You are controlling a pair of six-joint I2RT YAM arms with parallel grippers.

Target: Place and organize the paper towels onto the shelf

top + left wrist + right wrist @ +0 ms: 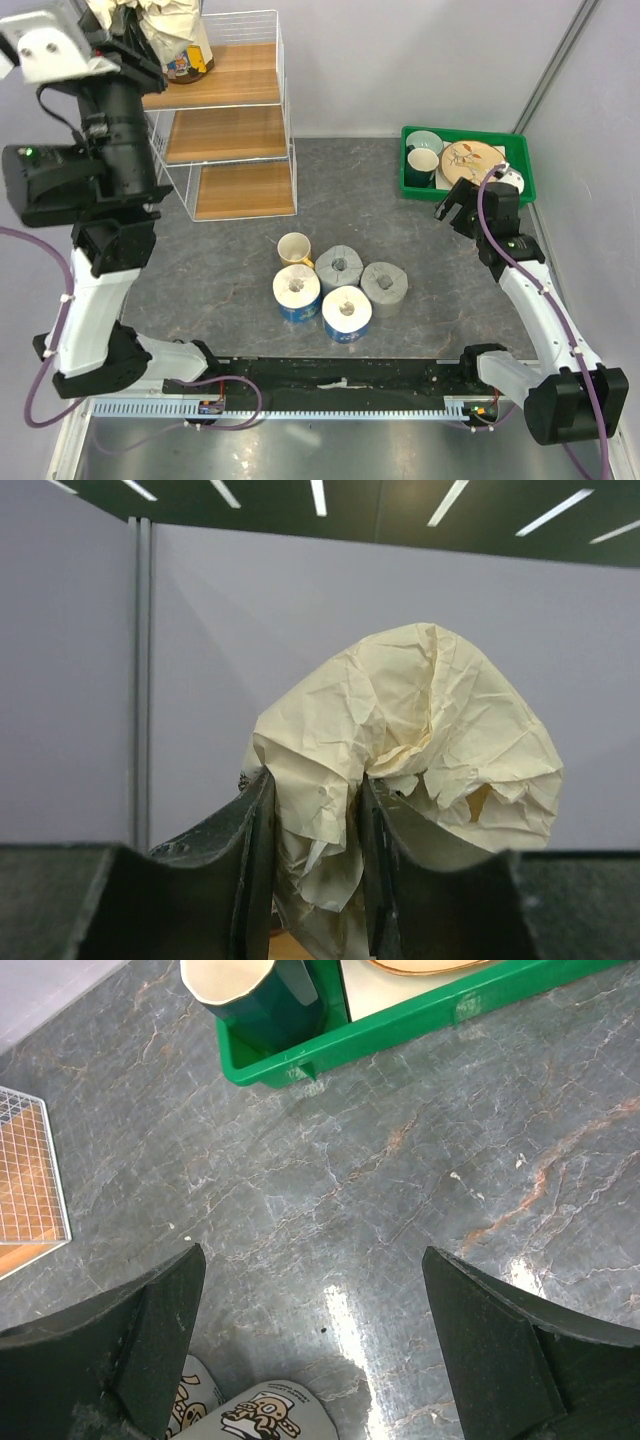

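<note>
Left end effector [312, 880] pinched on cream roll [420, 730] wrap, up at shelf [235, 130] top tier, not let go yet. Right end effector [315, 1340] spread, holding nothing. Grey rolls [339, 266] and white-blue rolls [297, 291] sit on counter [200, 280]. Most of the job is left.

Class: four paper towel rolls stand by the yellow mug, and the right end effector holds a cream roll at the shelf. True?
No: the left end effector holds the cream roll at the shelf, as the left wrist and top external views show. The rest stands.
</note>
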